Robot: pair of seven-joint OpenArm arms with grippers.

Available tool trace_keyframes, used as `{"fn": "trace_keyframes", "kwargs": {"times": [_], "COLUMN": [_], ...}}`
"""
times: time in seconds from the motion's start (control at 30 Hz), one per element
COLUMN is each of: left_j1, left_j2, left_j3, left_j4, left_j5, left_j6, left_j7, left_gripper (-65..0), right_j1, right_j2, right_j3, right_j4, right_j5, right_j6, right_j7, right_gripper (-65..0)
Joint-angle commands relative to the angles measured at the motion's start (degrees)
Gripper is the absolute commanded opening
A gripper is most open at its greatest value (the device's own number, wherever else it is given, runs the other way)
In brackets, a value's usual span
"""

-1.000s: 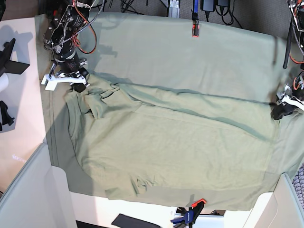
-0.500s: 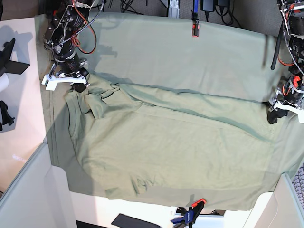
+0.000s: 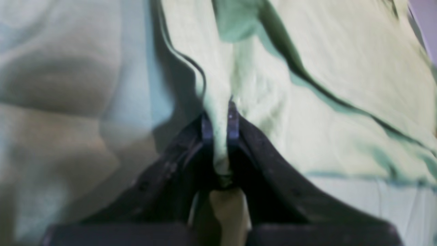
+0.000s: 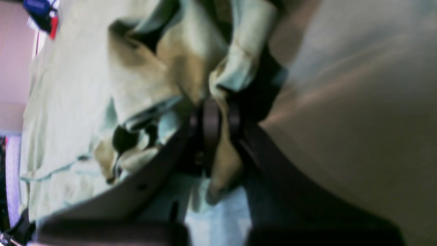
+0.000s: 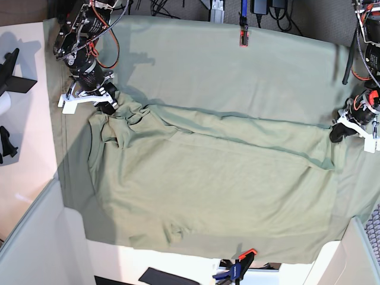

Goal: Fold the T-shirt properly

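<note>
The pale sage-green T-shirt [image 5: 208, 178] lies spread on the table with its far edge raised in a long fold between both arms. My left gripper [image 5: 336, 134], at the base view's right, is shut on the shirt's far right corner; the left wrist view shows the cloth [image 3: 220, 112] pinched between the black fingers [image 3: 233, 124]. My right gripper [image 5: 110, 104], at the base view's left, is shut on bunched shirt fabric at the far left corner; the right wrist view shows the cloth [image 4: 235, 71] between its fingers [image 4: 209, 119].
A larger green cloth sheet [image 5: 196, 65] covers the table under the shirt, held by an orange clamp [image 5: 243, 35] at the far edge and another clamp [image 5: 240, 267] at the near edge. Grey panels [image 5: 35, 237] stand at both near corners. Bare table [image 5: 24, 136] lies at left.
Both grippers have stayed at about the same places with the shirt's edge in them. The right-side corner has pulled inward and the fold line has stayed about where it was.
</note>
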Motion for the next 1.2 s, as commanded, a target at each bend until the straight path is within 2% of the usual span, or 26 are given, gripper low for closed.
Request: {"fn": "trace_keyframes", "kwargs": {"times": [0.0, 0.2, 0.43, 0.67, 0.93, 1.17], "left_j1": [-0.02, 6.80, 17.20, 26.05, 32.13, 34.60], "left_j2": [-2.03, -7.37, -10.58, -10.84, -10.82, -10.12], "left_j3": [-0.94, -2.14, -5.05, -10.32, -12.83, -13.22], "left_j4": [1.11, 5.79, 18.56, 24.61, 26.29, 26.29], "left_j5": [-1.77, -6.78, -7.15, -8.07, -8.26, -8.79], "left_j6": [-2.12, -6.25, -6.32, -6.29, -6.29, -6.34], "left_j7": [0.02, 1.79, 1.81, 1.81, 1.84, 1.81], "left_gripper": [-65.0, -65.0, -65.0, -65.0, -65.0, -65.0], "right_j1": [0.15, -5.62, -14.84, -24.85, -32.00, -33.03], "right_j2": [0.46, 2.51, 6.80, 9.79, 9.86, 9.84], "right_j3": [-0.07, -0.07, -0.07, 0.31, 2.12, 2.43], "right_j4": [1.90, 8.55, 15.89, 23.23, 29.73, 29.70], "right_j5": [1.05, 1.81, 3.19, 4.50, 4.33, 3.30], "right_j6": [0.83, 0.81, 0.81, 0.79, 0.76, 0.76], "right_j7": [0.37, -1.29, -1.99, -2.14, -2.10, -1.90], "right_gripper": [-65.0, -65.0, -65.0, -65.0, -65.0, -65.0]}}
